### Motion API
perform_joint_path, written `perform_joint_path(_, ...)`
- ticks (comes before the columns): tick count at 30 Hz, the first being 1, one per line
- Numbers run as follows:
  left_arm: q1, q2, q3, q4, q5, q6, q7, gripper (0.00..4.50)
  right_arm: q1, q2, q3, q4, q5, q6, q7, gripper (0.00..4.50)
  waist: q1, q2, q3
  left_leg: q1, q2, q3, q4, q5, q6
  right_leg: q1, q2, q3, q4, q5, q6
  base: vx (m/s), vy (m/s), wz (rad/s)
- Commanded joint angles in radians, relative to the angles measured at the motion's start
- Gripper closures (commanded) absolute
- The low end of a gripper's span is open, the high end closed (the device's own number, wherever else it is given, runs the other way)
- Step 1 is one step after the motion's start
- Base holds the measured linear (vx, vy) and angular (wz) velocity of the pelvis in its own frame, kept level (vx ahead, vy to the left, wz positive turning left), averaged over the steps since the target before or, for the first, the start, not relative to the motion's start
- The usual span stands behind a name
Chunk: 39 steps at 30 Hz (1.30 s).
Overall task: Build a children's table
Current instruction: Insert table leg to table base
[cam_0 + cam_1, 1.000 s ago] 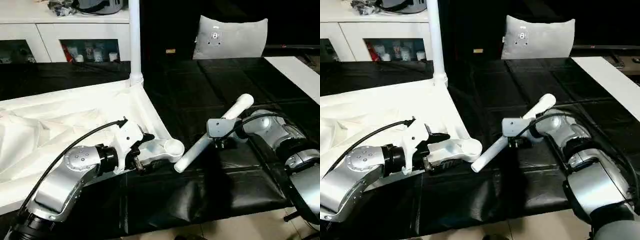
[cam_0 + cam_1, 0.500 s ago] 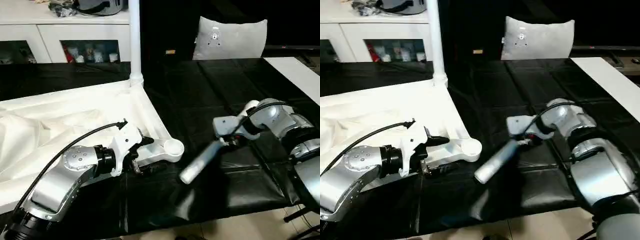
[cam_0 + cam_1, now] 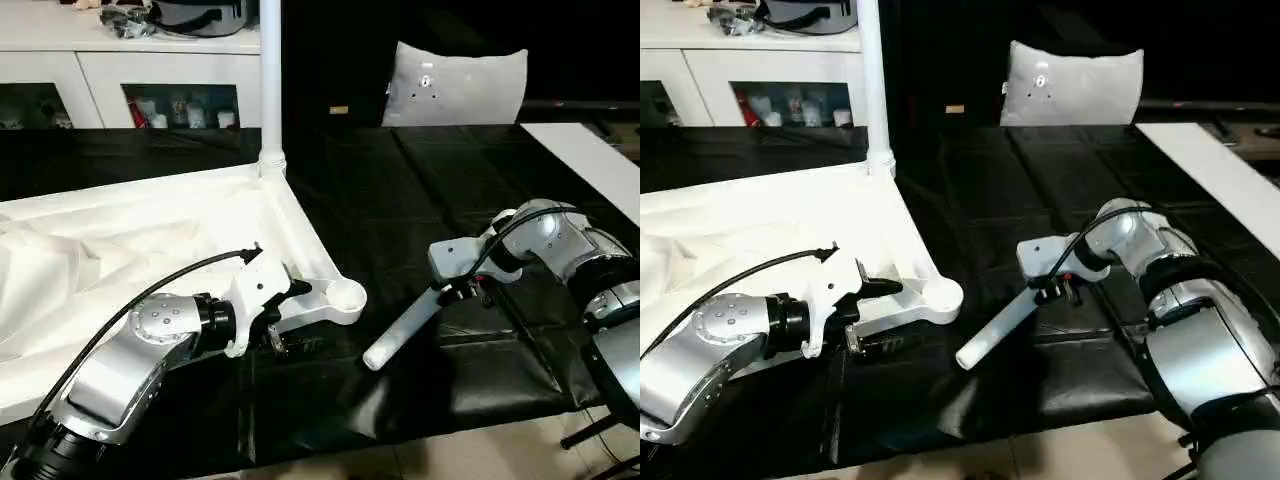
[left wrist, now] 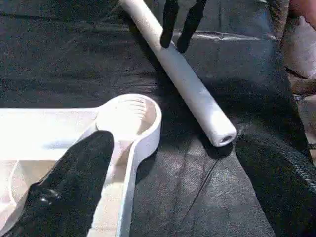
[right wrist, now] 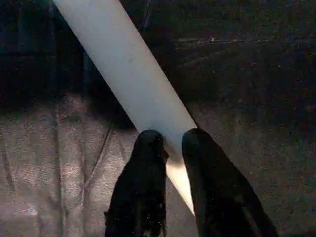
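Black padded sheeting [image 3: 400,200] covers the work surface in front of me, with a white cabinet [image 3: 120,70] and a grey cushion [image 3: 458,85] behind it. My landmark is the white tabletop [image 3: 150,240], lying ribbed side up. One leg [image 3: 270,80] stands upright in the tabletop's far corner socket. At the near corner, the round socket [image 3: 345,296] sits open and unfilled.

My left pincer [image 3: 285,315] sits at that near corner, just beside the socket. Its fingers [image 4: 74,182] are spread wide, one over the tabletop's rim and the other off to the side, pinching nothing.

A second loose leg [image 3: 405,330] lies on the black sheeting beside the tabletop, its hollow end [image 4: 223,137] pointing toward the near socket but apart from it. My right pincer [image 5: 170,148] comes down on this leg partway along it, its two black fingers [image 5: 143,187] drawn close together around the tube, touching it on both sides.
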Motion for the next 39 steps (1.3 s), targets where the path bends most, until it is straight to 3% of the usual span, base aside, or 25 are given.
perform_joint_path(1,-0.001,0.004,-0.002,-0.015,0.005,0.007,0.002,0.0,0.047,0.014,0.01,0.024,-0.014,0.011,0.026,3.52,-0.001,0.009,-0.05,-0.011,0.022,-0.001,-0.08,-0.337,0.05,0.054,-0.054,0.054,-0.087,-0.508,-0.136,0.0,0.0,0.0)
perform_joint_path(4,0.002,0.006,0.001,-0.015,0.004,0.007,0.004,0.0,0.05,0.017,0.012,0.021,-0.019,-0.011,0.007,3.38,-0.003,0.008,-0.051,-0.012,0.023,-0.002,-0.081,-0.349,0.046,0.053,-0.053,0.052,-0.088,-0.515,-0.13,0.0,0.0,0.0)
perform_joint_path(5,0.001,0.005,0.001,-0.015,0.004,0.007,0.005,0.0,0.052,0.018,0.01,0.022,-0.016,-0.013,0.013,3.25,-0.004,0.004,-0.051,-0.011,0.022,-0.001,-0.081,-0.349,0.047,0.052,-0.053,0.052,-0.089,-0.52,-0.128,0.0,0.0,0.0)
perform_joint_path(11,0.003,0.006,0.003,-0.015,0.006,0.003,0.008,0.0,0.052,0.014,0.016,0.019,-0.028,-0.027,0.008,2.56,0.0,0.001,-0.053,-0.014,0.023,-0.001,-0.081,-0.327,0.051,0.054,-0.054,0.054,-0.086,-0.508,-0.133,0.0,0.0,0.0)
perform_joint_path(15,0.006,0.01,0.006,-0.015,0.005,0.001,0.008,0.0,0.053,0.015,0.02,0.018,-0.037,-0.033,-0.003,2.33,0.001,0.005,-0.054,-0.014,0.023,-0.001,-0.082,-0.322,0.05,0.054,-0.055,0.055,-0.083,-0.492,-0.141,0.0,0.0,0.0)
perform_joint_path(20,0.006,0.012,0.004,-0.021,0.003,0.004,0.007,0.0,0.066,0.028,0.028,0.018,-0.064,-0.044,-0.08,1.82,0.002,0.004,-0.055,-0.015,0.023,0.0,-0.082,-0.311,0.043,0.055,-0.055,0.056,-0.082,-0.481,-0.145,0.0,0.0,0.0)
perform_joint_path(27,0.01,0.019,0.003,-0.03,-0.002,0.006,0.001,0.0,0.075,0.039,0.039,0.024,-0.068,-0.044,-0.07,1.82,0.001,0.004,-0.051,-0.013,0.023,-0.001,-0.083,-0.343,0.044,0.052,-0.056,0.055,-0.087,-0.516,-0.131,0.0,0.0,0.0)
perform_joint_path(34,0.016,0.029,0.012,-0.035,-0.005,0.005,0.0,0.0,0.072,0.052,0.023,0.032,-0.06,-0.043,-0.053,2.5,0.002,0.008,-0.051,-0.013,0.024,-0.004,-0.085,-0.349,0.042,0.052,-0.057,0.054,-0.087,-0.517,-0.13,0.0,0.0,0.0)
perform_joint_path(39,0.014,0.035,0.015,-0.034,-0.005,0.005,-0.004,0.0,0.066,0.052,0.014,0.032,-0.05,-0.047,-0.036,2.67,0.002,0.013,-0.052,-0.011,0.025,-0.004,-0.086,-0.365,0.04,0.052,-0.055,0.055,-0.087,-0.502,-0.139,0.0,0.0,0.0)
